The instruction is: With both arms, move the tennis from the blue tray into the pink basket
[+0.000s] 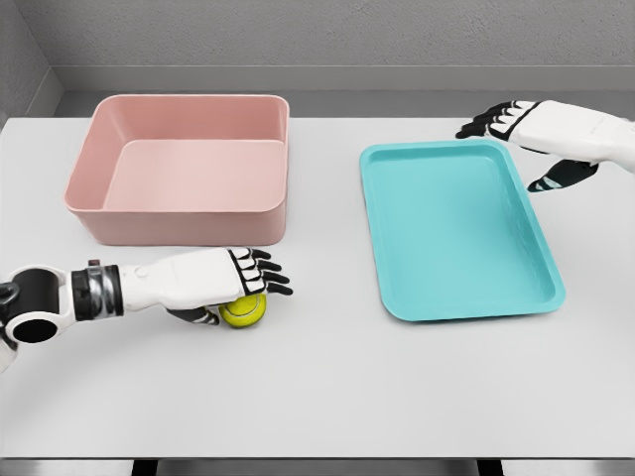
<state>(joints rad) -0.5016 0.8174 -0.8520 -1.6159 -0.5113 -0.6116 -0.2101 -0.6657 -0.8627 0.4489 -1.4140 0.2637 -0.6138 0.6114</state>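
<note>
A yellow-green tennis ball (244,311) lies on the white table (327,377), just in front of the pink basket (184,213). My left hand (238,283) reaches in from the lower left and rests over the ball. Its fingers (270,274) stretch straight across the top and its thumb sits low at the ball's left side; the fingers are not curled round it. The blue tray (458,302) lies at centre right with nothing in it. My right hand (511,134) hovers open by the tray's far right corner, holding nothing.
The pink basket stands at the back left and nothing shows inside it. A grey wall (317,40) runs along the table's far edge. The table's front edge is near the bottom of the view.
</note>
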